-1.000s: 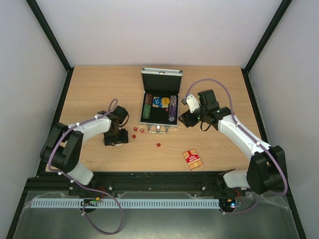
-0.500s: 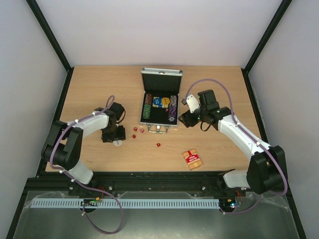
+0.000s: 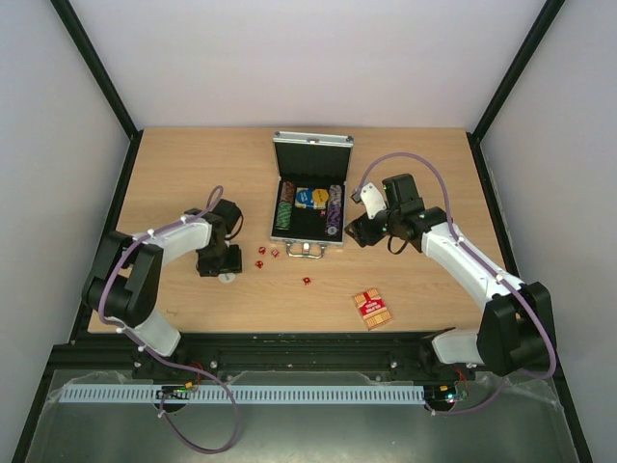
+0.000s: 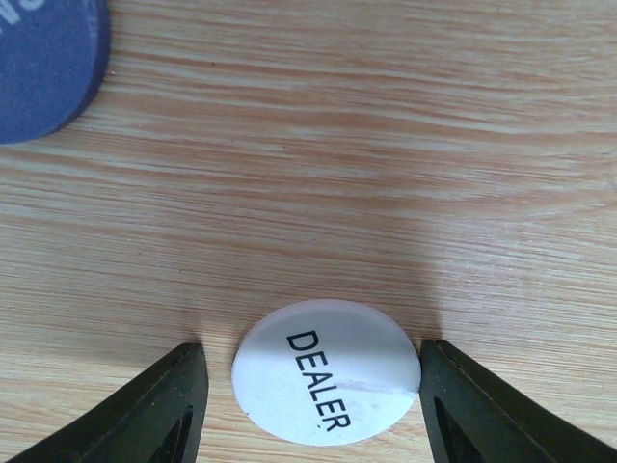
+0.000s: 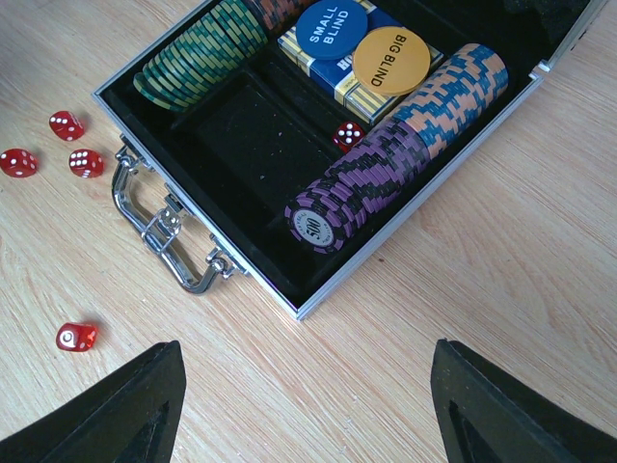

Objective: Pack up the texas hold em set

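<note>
**Case.** The case (image 3: 311, 157) stands open at the middle of the table (image 3: 193, 164), with the lid raised at the far side and the handle (image 5: 169, 231) toward the arms.
- A row of green chips (image 5: 202, 48) lies along the left wall.
- A row of purple chips (image 5: 386, 174) lies along the right wall.
- Between the rows, at the far end, a small-blind disc (image 5: 331, 29) and a yellow big-blind disc (image 5: 390, 60) lie side by side on a blue box.
- One red die (image 5: 349, 135) lies on the black floor, just beside the purple chips.

**Loose parts.**
- Three dice (image 5: 86, 162) lie clustered on the table, left of the handle.
- A fourth die (image 5: 77, 336) lies apart from them, nearer the arms.
- The card deck (image 3: 371, 309) lies flat near the front edge, well apart from the case.

**Left gripper** (image 4: 313, 352). It is low over the table, left of the case.
- The jaws are open and straddle a white dealer disc (image 4: 328, 371), which lies flat on the wood.
- One finger (image 4: 164, 410) stands clear of the disc's edge.
- The other finger (image 4: 482, 405) is at the edge, and contact cannot be confirmed.
- A blue disc (image 4: 43, 68) lies flat nearby, apart from the white one.

**Right gripper** (image 5: 307, 352). It hangs above the table at the case's front right corner. The jaws are open with nothing between them.
</note>
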